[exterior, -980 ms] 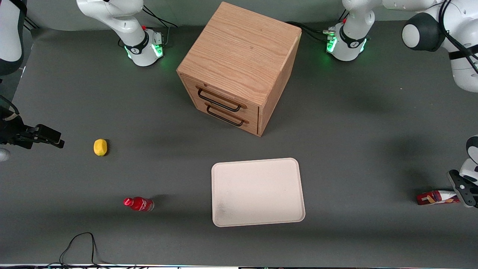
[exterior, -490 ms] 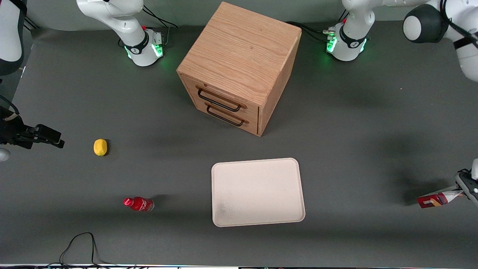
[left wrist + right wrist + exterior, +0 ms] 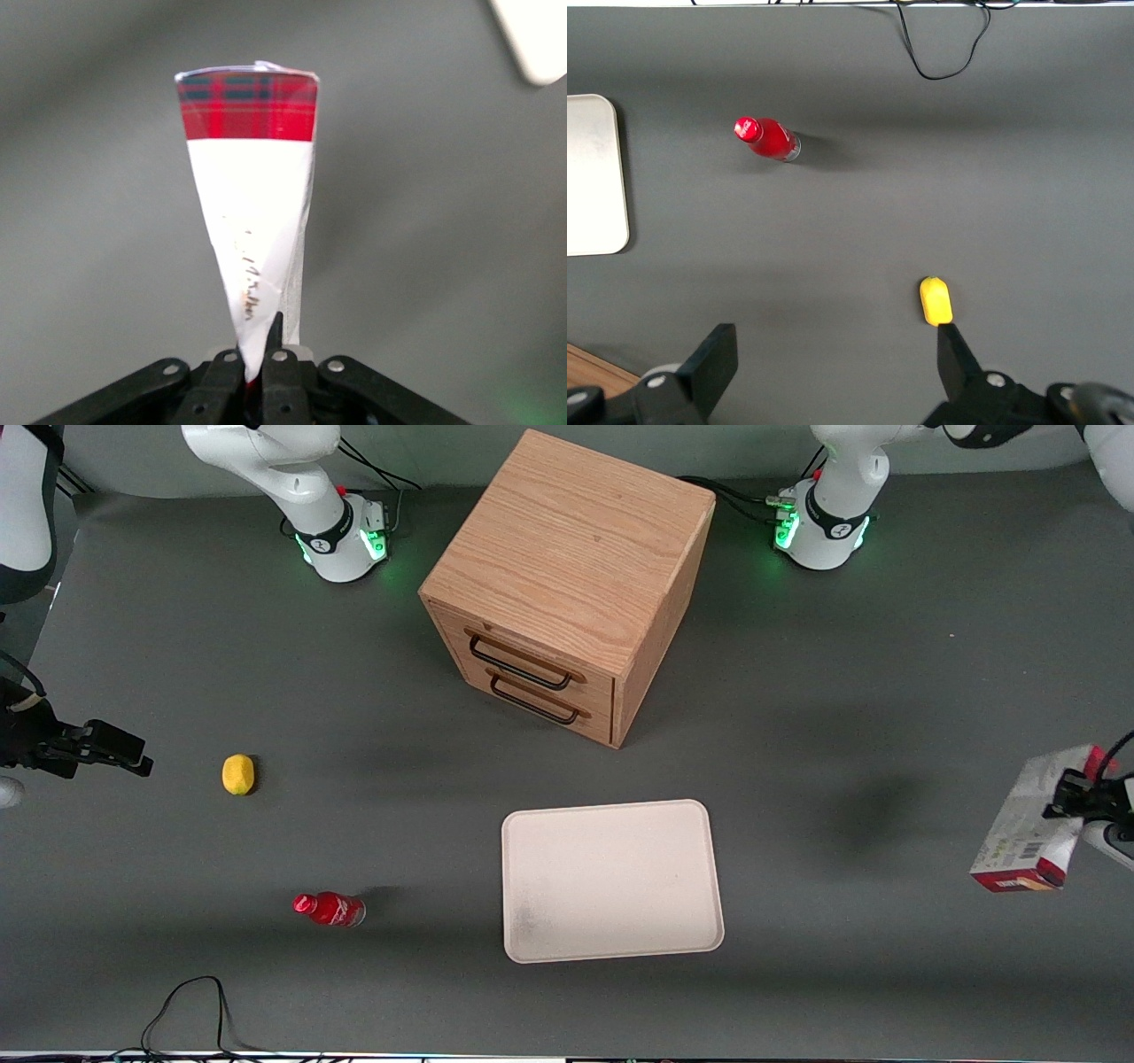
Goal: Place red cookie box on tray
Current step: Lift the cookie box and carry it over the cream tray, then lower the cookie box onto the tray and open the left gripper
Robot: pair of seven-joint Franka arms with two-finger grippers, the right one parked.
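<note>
The red cookie box (image 3: 1028, 828) hangs tilted above the mat at the working arm's end of the table, its pale broad face up and its red end lowest. My left gripper (image 3: 1074, 795) is shut on the box's upper end. In the left wrist view the box (image 3: 252, 195) runs away from the gripper (image 3: 257, 363), with a red plaid end and a white face. The cream-white tray (image 3: 611, 880) lies flat near the middle of the table, nearer the front camera than the cabinet, and well apart from the box. One tray corner (image 3: 532, 35) shows in the left wrist view.
A wooden cabinet (image 3: 567, 576) with two drawers stands at the table's middle. A yellow lemon (image 3: 237, 773) and a small red bottle (image 3: 330, 909) lie toward the parked arm's end. A black cable (image 3: 190, 1010) loops near the front edge.
The gripper has lifted the cookie box off the mat, raising it and swinging it so its broad pale face now shows. The arm's upper links have moved partly out of view.
</note>
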